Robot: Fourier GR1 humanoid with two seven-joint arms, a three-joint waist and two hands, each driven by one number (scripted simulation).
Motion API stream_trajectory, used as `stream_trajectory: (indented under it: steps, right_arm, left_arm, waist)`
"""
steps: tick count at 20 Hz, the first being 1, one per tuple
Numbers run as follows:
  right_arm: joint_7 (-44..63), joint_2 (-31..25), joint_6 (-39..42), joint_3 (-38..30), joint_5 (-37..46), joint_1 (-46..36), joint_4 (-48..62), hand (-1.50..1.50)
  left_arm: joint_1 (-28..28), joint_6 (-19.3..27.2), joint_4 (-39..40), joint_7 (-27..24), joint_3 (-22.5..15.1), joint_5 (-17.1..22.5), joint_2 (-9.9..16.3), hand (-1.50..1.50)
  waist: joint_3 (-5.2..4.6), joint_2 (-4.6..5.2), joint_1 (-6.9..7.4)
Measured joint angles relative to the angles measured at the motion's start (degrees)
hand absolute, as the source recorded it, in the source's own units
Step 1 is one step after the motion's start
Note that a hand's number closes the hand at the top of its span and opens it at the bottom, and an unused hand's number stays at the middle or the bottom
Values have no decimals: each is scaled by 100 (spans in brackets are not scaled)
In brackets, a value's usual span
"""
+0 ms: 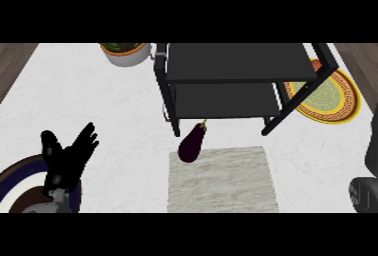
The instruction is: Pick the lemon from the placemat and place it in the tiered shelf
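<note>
- The left robot hand (pixel 68 155) rests near the lower left of the view, fingers spread and pointing up, and it holds nothing.
- At the right edge only a dark part of the right arm (pixel 366 192) shows; whether the right robot hand is open or closed cannot be told.
- No lemon is visible anywhere: the placemat (pixel 223 181) in the middle of the tabletop (pixel 88 100) holds only an eggplant.
- A dark eggplant (pixel 192 143) lies on the placemat's upper left corner, its stem toward the tiered shelf (pixel 232 80).
- Both levels of the black shelf look bare, so the placing seems not yet done.
- A guess: the lemon is perhaps hidden by the right arm, and the carrying step may be in hand.
- The next move would then call for bringing the fruit over a shelf level, clear of the posts.
- Farther out stand a potted plant (pixel 125 52) and a yellow patterned plate (pixel 328 97); a dark-rimmed plate (pixel 18 182) lies close by, under the left hand.
</note>
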Motion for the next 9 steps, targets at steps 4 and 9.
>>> stream_trajectory:
  steps: [4,9]
  right_arm:
    - [220,-405,281,-411,-456,414,-592,-150]
    - [107,-982,924,-993,-1373,1062,-1027,-150]
  left_arm:
    - [-41,-136,70,-8,123,101,110,0]
    - [-85,-168,122,-31,166,109,116,0]
  waist:
    - [2,-6,-37]
    - [3,1,-35]
